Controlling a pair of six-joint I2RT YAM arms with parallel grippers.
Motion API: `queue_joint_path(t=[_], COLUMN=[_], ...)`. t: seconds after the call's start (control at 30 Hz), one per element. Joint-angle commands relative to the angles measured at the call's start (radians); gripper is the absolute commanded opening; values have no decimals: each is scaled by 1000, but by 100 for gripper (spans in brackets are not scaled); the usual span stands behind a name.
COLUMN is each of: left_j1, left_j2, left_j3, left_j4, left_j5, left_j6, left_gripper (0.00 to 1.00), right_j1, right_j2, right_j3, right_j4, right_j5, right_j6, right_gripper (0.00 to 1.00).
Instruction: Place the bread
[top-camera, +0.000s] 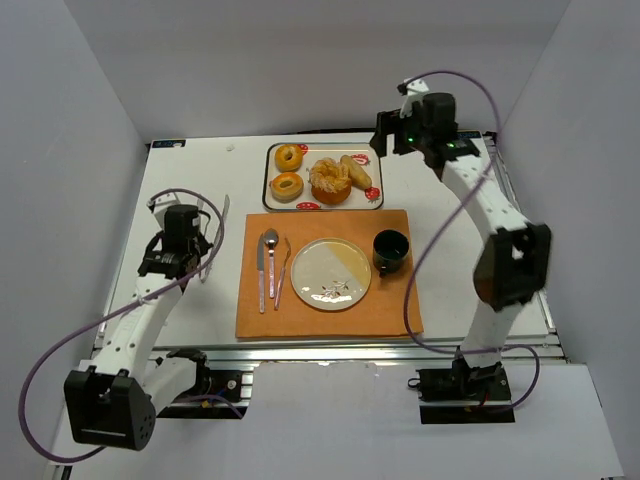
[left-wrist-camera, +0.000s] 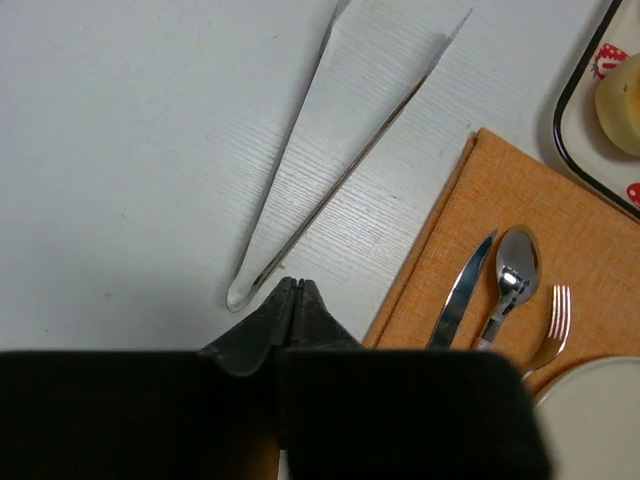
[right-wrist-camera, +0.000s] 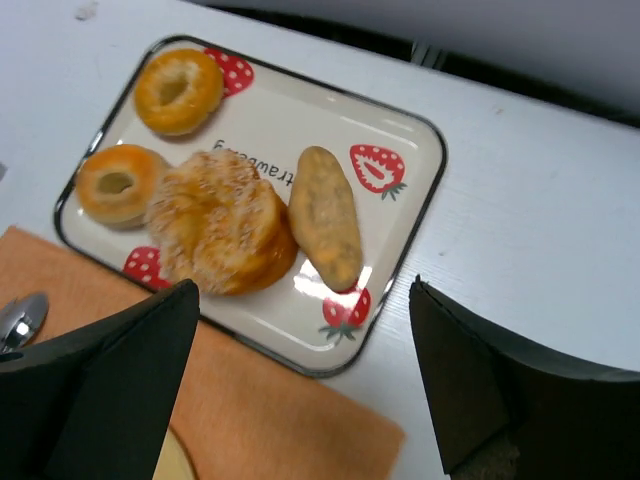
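Several breads lie on a strawberry-print tray (top-camera: 375, 180) at the back: two ring-shaped ones (right-wrist-camera: 178, 91), a big sugared round one (right-wrist-camera: 222, 222) and an oblong roll (right-wrist-camera: 325, 217). My right gripper (right-wrist-camera: 302, 290) hovers open above the tray's right side, nothing between its fingers; from above it shows at the tray's far right (top-camera: 385, 138). A white and yellow plate (top-camera: 330, 273) sits bare on the orange mat (top-camera: 390, 310). My left gripper (left-wrist-camera: 293, 287) is shut and empty over the table left of the mat, its tips beside the hinge end of metal tongs (left-wrist-camera: 330, 170).
On the mat a knife (top-camera: 261, 272), spoon (top-camera: 270, 256) and fork (top-camera: 283, 272) lie left of the plate, and a dark cup (top-camera: 390, 251) stands to its right. The tongs (top-camera: 215, 237) rest on the white table. White walls enclose the table on three sides.
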Motion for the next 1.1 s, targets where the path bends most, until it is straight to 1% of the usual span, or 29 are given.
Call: queue_joint_path(t=[0.0, 0.03, 0.07, 0.1, 0.13, 0.17, 0.2, 0.23, 0.27, 0.3, 0.37, 0.4, 0.47, 0.53, 0.57, 0.6, 0.67, 0.77, 0.83, 0.93, 1.0, 1.07], left_j1=[74, 90, 108, 136, 139, 139, 177, 177, 179, 180, 180, 180, 182, 182, 180, 182, 182, 182, 182, 184, 187, 202], left_j2=[38, 64, 77, 90, 102, 125, 139, 154, 182, 196, 223, 246, 266, 289, 326, 347, 419, 485, 538, 604, 646, 673], left_j3=[40, 40, 43, 41, 43, 46, 50, 55, 58, 55, 50, 35, 4, -3, 0, 7, 24, 59, 63, 73, 81, 87], left_j4=[24, 22, 17, 20, 22, 22, 22, 25, 28, 48, 68, 103, 178, 214, 240, 246, 249, 243, 260, 280, 292, 307], left_j5=[96, 121, 158, 179, 198, 224, 233, 232, 230, 238, 241, 251, 265, 287, 300, 337, 339, 334, 360, 415, 431, 474], left_j6=[47, 58, 76, 90, 107, 153, 180, 202, 243, 268, 332, 358, 408, 451, 461, 477, 510, 555, 576, 609, 616, 606], left_gripper=[18, 38, 67, 93, 98, 98, 98, 98, 98, 98, 98, 98, 98, 98, 98, 98, 98, 98, 98, 92, 85, 80], right_j1=[-16, -39, -67, -113, -122, -128, -128, -127, -128, -128, -127, -128, -128, -128, -128, -128, -128, -128, -128, -128, -128, -128], right_j2=[-225, -331, -385, -440, -538, -581, -623, -693, -722, -747, -786, -792, -792, -796, -805, -810, -822, -818, -810, -795, -786, -783], right_j3=[-213, -272, -344, -507, -580, -646, -752, -795, -834, -861, -894, -894, -869, -866, -872, -888, -901, -905, -900, -894, -889, -886], right_j4=[24, 18, 16, 48, 79, 103, 102, 96, 91, 78, 30, -3, -73, -82, -62, -48, -9, 7, 16, 27, 30, 39], right_j5=[-51, -249, -408, -529, -658, -699, -743, -804, -822, -839, -853, -848, -822, -808, -794, -791, -790, -791, -788, -788, -791, -793], right_j6=[-175, -241, -343, -425, -500, -548, -599, -696, -720, -735, -763, -751, -731, -720, -713, -705, -674, -647, -640, -627, -618, -610], right_gripper=[89, 89, 89, 86, 80, 75, 62, 57, 53, 51, 57, 65, 89, 89, 89, 89, 89, 89, 89, 90, 89, 89])
